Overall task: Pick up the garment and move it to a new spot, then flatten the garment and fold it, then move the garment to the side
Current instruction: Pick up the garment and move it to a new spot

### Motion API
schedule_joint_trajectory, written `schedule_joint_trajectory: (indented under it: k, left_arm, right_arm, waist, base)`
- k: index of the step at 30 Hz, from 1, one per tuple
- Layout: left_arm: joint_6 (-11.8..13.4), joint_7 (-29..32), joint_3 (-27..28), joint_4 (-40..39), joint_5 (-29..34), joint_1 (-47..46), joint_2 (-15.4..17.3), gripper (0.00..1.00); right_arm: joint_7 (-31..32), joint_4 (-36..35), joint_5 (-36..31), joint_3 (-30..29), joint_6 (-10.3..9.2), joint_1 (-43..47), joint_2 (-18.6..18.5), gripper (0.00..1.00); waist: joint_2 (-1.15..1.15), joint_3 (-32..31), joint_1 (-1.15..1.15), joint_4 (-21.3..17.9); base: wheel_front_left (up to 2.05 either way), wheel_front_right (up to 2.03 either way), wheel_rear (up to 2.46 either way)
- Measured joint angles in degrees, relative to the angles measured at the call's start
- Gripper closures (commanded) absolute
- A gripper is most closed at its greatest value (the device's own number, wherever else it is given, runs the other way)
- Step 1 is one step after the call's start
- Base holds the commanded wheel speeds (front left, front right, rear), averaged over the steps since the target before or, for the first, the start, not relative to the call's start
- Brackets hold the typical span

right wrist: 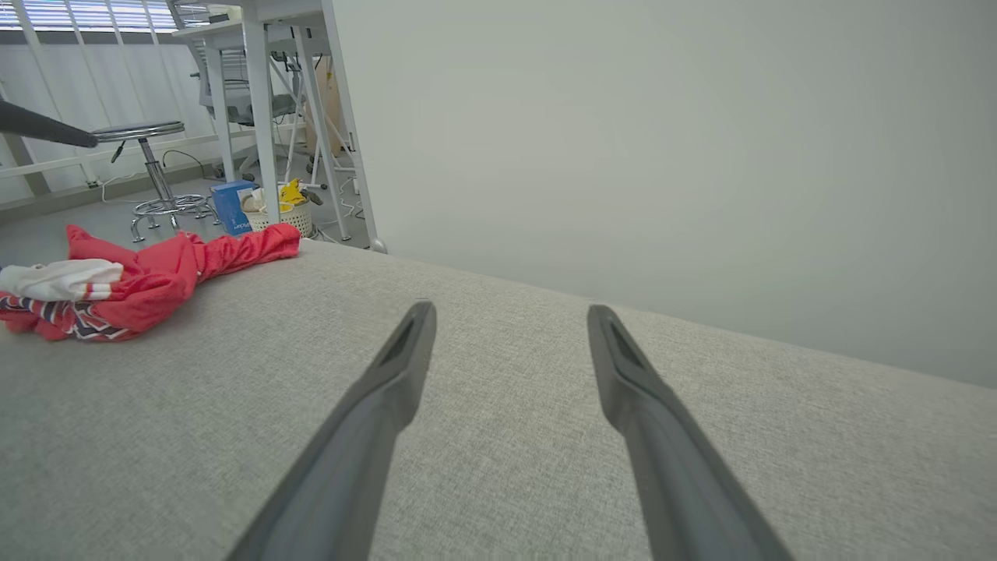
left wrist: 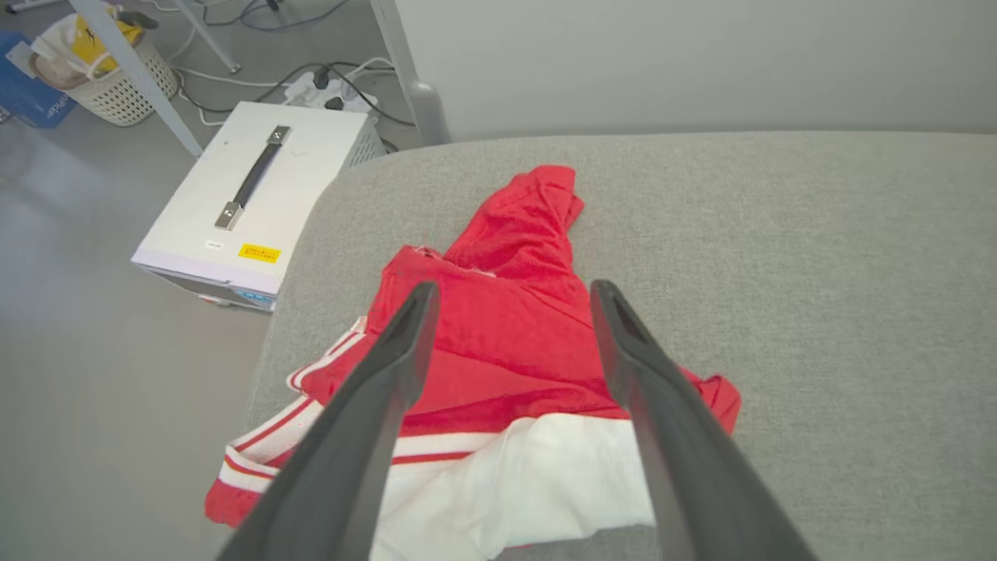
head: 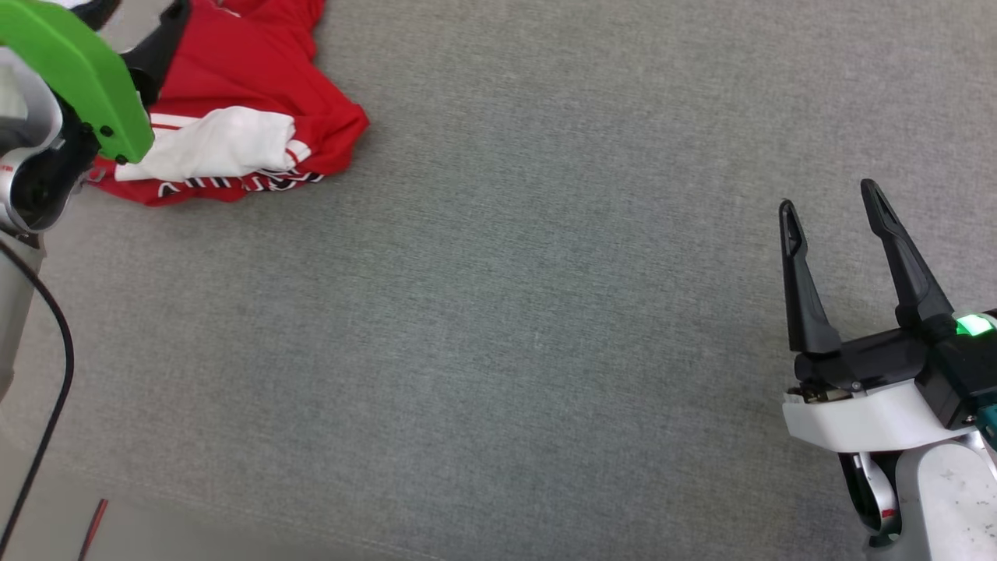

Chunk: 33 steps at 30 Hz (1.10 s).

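Garment point(head: 234, 62): soft knit cloth, matt, the red body faintly mesh-textured and the white sleeve smoother. Grey padded surface point(head: 498, 327): coarse woven fabric, matt, visibly grainy. Right gripper point(head: 829, 199): fingers point(head: 806, 300) of dark matt plastic, smooth, with a white shell point(head: 864, 421) of semi-gloss plastic; green cover point(head: 78, 70) is smooth plastic with a slight sheen; box point(left wrist: 257, 195) looks like white painted metal, satin; stool point(right wrist: 152, 132) is bright chrome, glossy.
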Motion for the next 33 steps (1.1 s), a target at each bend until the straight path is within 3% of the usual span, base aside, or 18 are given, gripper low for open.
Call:
schedule_joint_trajectory:
  k: [6,9,15,22,23,24,25,33]
  left_arm:
    - [0.0,13.76,-8.51,0.29,-5.65,-2.23,1.92,0.0]
    - [-0.01,17.83,-11.54,1.87,-7.1,-2.77,2.41,0.0]
    - [-0.01,20.9,-15.62,7.46,-8.29,-2.92,2.27,0.0]
    - [-0.01,19.75,-17.75,11.81,-9.36,-4.5,1.45,0.0]
    - [-0.01,19.42,-18.24,12.06,-9.69,-4.75,1.37,0.18]
    - [-0.01,18.51,-18.78,12.29,-10.12,-4.9,1.41,0.73]
    - [-0.01,17.62,-19.34,12.46,-10.26,-4.95,1.54,1.0]
    - [-0.02,5.3,-25.01,10.26,-7.42,-5.63,2.5,1.0]
  right_arm:
    - [0.0,-0.2,0.01,0.12,0.0,-0.58,-0.3,0.0]
    - [0.0,-0.35,0.01,0.29,0.0,-1.15,-0.27,0.0]
    - [0.0,-0.34,0.11,0.54,0.0,-1.68,-0.19,0.0]
    - [0.0,-0.09,0.27,0.09,0.0,-2.26,-0.09,0.0]
    - [0.0,0.0,0.35,0.04,0.0,-2.26,-0.09,0.0]
    - [0.0,0.12,0.62,0.04,0.0,-2.26,-0.08,0.0]
    - [0.0,0.25,0.71,0.01,0.0,-2.26,-0.07,0.0]
    - [-0.01,1.43,1.88,0.7,0.0,-2.21,0.92,0.0]
  waist:
    - [0.0,1.89,0.0,-1.7]
    - [0.0,2.82,-0.01,-2.51]
    - [0.0,4.64,-0.01,-4.36]
    - [0.01,6.06,-0.02,-5.52]
    - [0.01,5.99,-0.02,-5.47]
    - [0.01,5.84,-0.02,-5.4]
    - [0.01,5.66,-0.02,-5.31]
    - [0.0,1.85,-0.01,-4.3]
  base:
    - [0.0,0.0,0.0]
    - [0.0,0.0,0.0]
    - [0.0,0.0,0.0]
    - [0.0,0.0,0.0]
    - [0.0,0.0,0.0]
    - [0.0,0.0,0.0]
    - [0.0,0.0,0.0]
    - [0.0,0.0,0.0]
